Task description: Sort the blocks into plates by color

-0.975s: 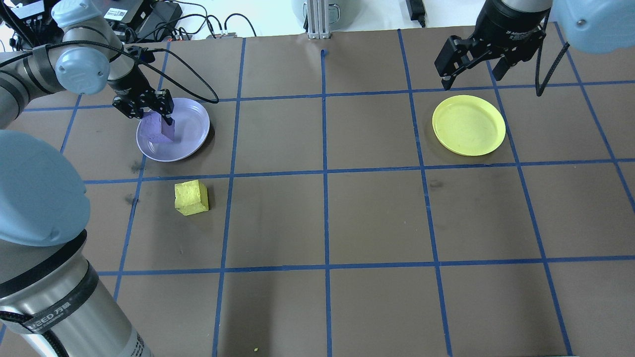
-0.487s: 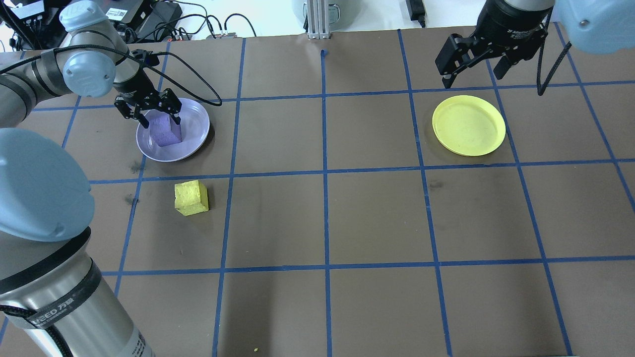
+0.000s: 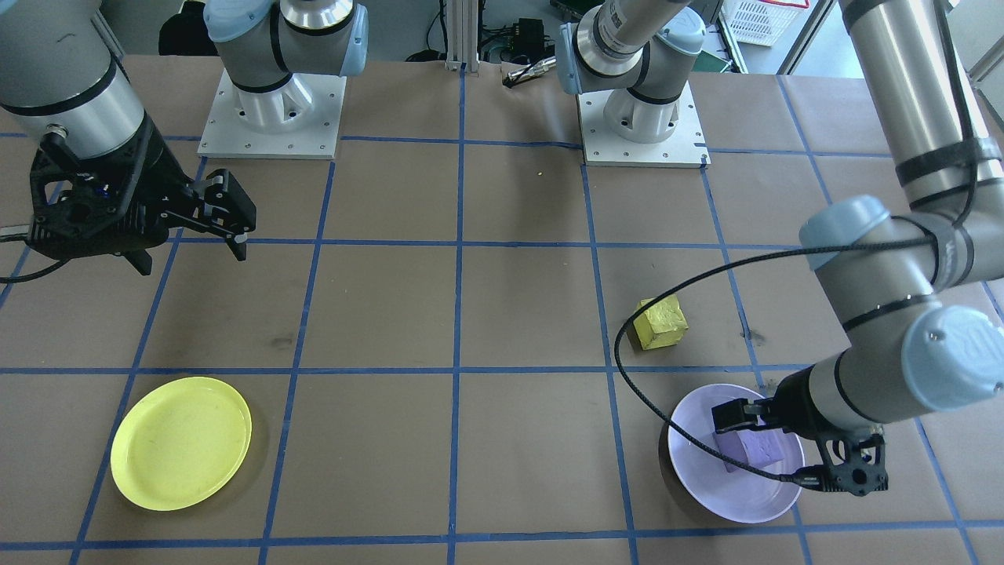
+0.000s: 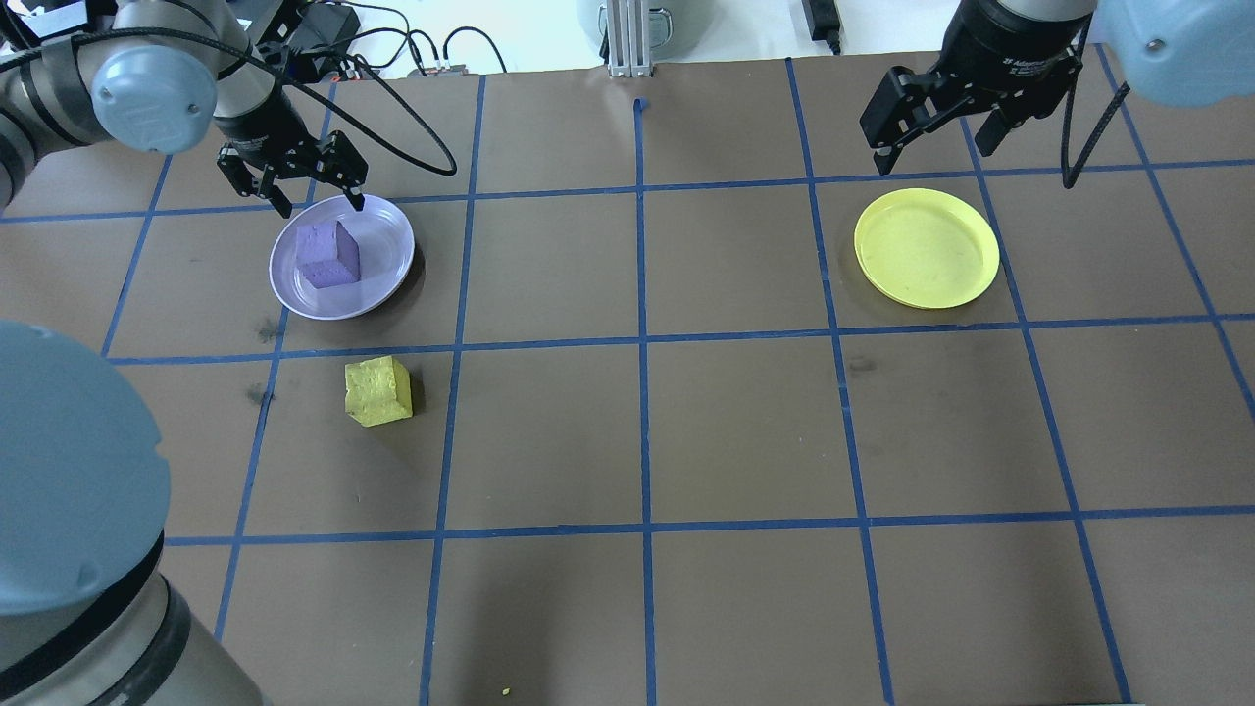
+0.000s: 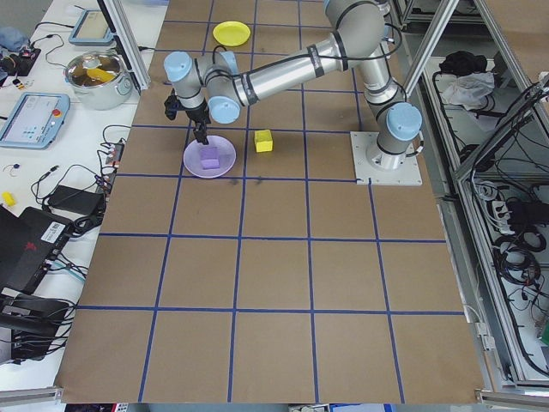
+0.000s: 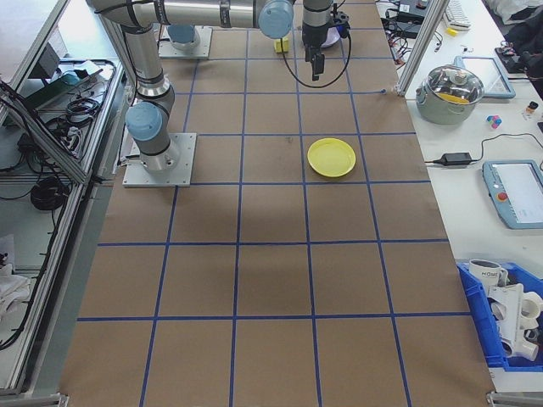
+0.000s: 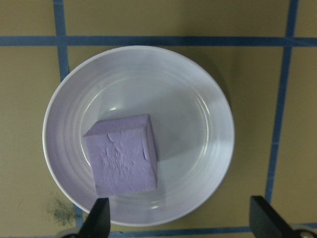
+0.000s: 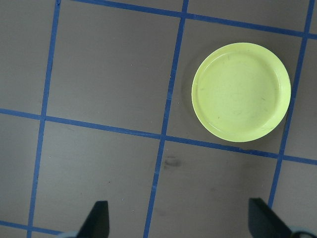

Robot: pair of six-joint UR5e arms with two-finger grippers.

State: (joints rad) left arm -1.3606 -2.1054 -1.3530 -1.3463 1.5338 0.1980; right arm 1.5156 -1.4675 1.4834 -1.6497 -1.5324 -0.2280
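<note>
Purple block (image 4: 328, 254) sits released in lavender plate (image 4: 382, 270); left end effector (image 4: 314, 204) spread wide above; yellow block (image 4: 377, 390) needs grasping next.

The left hand (image 4: 312, 201) points down at the far left of the tabletop (image 4: 627, 412), fingers spread and holding nothing. The right hand (image 4: 936, 147) hangs raised at the far right, fingers spread, also holding nothing.
</note>
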